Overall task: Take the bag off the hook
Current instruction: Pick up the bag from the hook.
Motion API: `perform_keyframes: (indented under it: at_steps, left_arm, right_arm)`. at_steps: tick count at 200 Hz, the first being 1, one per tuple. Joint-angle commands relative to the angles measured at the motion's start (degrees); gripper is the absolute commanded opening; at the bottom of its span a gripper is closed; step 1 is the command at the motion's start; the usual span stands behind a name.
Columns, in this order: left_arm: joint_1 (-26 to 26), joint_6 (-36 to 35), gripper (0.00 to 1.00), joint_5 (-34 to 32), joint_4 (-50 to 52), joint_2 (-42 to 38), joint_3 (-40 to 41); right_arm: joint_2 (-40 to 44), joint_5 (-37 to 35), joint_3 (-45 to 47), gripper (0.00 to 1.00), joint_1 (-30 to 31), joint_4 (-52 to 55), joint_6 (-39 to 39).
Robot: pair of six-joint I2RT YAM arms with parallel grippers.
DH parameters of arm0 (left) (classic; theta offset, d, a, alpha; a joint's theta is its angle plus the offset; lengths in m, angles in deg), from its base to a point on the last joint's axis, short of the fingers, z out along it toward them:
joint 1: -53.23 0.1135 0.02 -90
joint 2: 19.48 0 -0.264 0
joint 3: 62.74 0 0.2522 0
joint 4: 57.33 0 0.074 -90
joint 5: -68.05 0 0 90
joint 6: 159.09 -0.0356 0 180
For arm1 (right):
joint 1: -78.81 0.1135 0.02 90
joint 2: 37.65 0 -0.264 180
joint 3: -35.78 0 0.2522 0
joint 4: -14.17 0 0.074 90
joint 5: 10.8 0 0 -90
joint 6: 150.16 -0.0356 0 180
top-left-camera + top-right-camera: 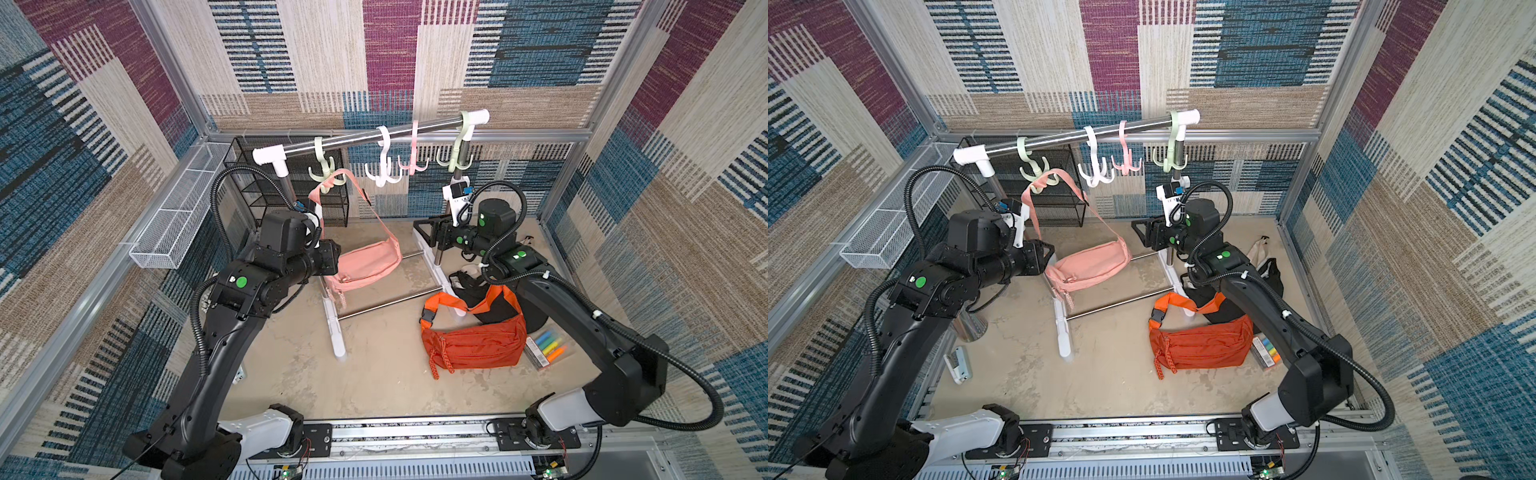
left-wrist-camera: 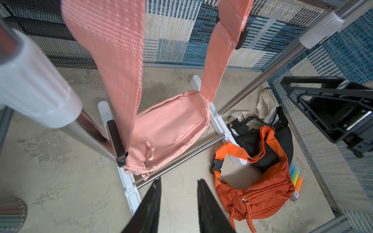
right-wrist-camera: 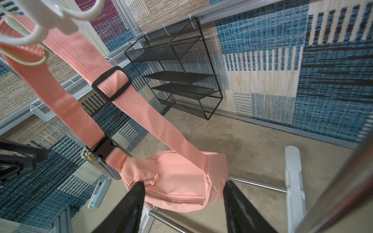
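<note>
Left gripper [image 2: 178, 181]: narrow gap, empty, just beside pink bag [image 1: 370, 257]
Left arm [image 1: 232, 332]: reaching forward, wrist level
Right gripper [image 3: 183, 182]: wide, empty, pointing at pink bag from opposite side
Right arm [image 1: 573, 316]: elbow bent, forearm level
Strap [image 3: 84, 60]: hung on green hook [image 1: 325, 170], above both grippers

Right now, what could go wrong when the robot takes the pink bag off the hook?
The strap loops over a curled prong of the green hook, so a sideways pull might snag and tug the rack. The left fingers and right fingers stand open, holding nothing, so the pink bag could drop onto the lower bar once unhooked.
</note>
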Motion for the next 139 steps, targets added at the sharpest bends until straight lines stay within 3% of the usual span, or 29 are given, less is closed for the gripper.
perform_keyframes:
  at_steps: [1,57,139]
  left_arm:
    - [0.6,-2.6,0.34,-1.4,-0.7,1.0,-1.2]
    - [2.3,-2.5,0.33,0.8,-2.9,2.8,-1.4]
    - [3.5,-3.2,0.29,2.5,-2.5,4.0,-2.1]
  right_arm:
    - [-3.1,3.5,-2.0,0.65,0.8,-4.3,2.4]
    - [-9.4,2.1,-4.2,0.67,2.1,-6.2,11.3]
    - [-14.0,3.4,-3.7,0.67,4.1,-13.4,16.0]
